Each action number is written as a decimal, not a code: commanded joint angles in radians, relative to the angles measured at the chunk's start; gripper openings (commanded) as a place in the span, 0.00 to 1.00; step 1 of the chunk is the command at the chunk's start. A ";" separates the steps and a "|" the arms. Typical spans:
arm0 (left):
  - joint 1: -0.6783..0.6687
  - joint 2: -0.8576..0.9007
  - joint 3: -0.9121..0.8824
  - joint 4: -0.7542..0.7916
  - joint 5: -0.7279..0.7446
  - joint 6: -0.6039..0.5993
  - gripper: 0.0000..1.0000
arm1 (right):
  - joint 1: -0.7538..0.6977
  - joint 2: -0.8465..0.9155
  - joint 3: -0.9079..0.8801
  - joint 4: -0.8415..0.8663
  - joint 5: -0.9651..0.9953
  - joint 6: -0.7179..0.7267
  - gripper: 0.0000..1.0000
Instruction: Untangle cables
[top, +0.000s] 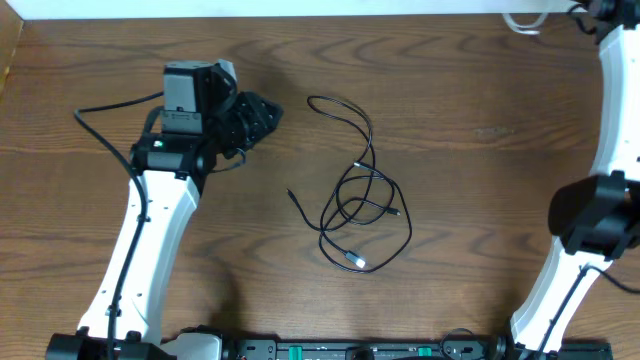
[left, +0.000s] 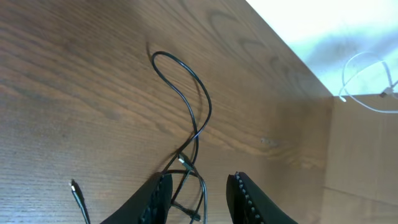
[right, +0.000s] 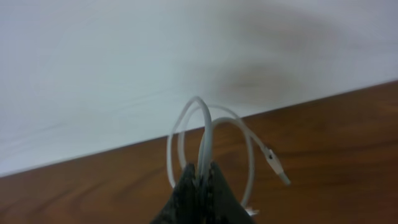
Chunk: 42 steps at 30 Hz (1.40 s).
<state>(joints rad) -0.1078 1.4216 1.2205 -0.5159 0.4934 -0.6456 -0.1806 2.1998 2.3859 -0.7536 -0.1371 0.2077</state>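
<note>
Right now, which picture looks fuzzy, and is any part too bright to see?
Right wrist view: fuzzy, the white cable pinched in the right claw looks soft. Left wrist view: the black cable is sharp, but the top right corner is washed out bright. Overhead view: clear and evenly lit.

The table (top: 470, 200) is dark brown wood with a wavy, streaked grain. Mid-scene, the black cable (top: 365, 190) is plain black with silvery plug tips. Far right, the white cable (right: 211, 134) is plain white, its plug tip greyish. The left arm (top: 150, 230) and right arm (top: 620, 110) are white with black joints. The left gripper (left: 199, 180) is black with finely ribbed pads (left: 245, 196); the right gripper (right: 202, 171) is black too. A panel (left: 360, 155) beyond the table's right end looks tan, perhaps cardboard.
</note>
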 joint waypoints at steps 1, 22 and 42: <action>-0.044 0.010 0.007 0.001 -0.085 0.024 0.34 | -0.077 0.077 -0.001 0.055 0.098 -0.002 0.01; -0.086 0.010 0.007 -0.007 -0.192 0.025 0.34 | -0.110 0.043 0.000 -0.301 -0.513 -0.206 0.99; -0.086 0.010 -0.018 -0.082 -0.245 0.025 0.41 | 0.406 0.077 -0.229 -0.383 -0.240 -0.445 0.83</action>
<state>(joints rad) -0.1928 1.4223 1.2182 -0.5953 0.2665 -0.6304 0.1684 2.2517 2.2177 -1.1744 -0.4965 -0.2184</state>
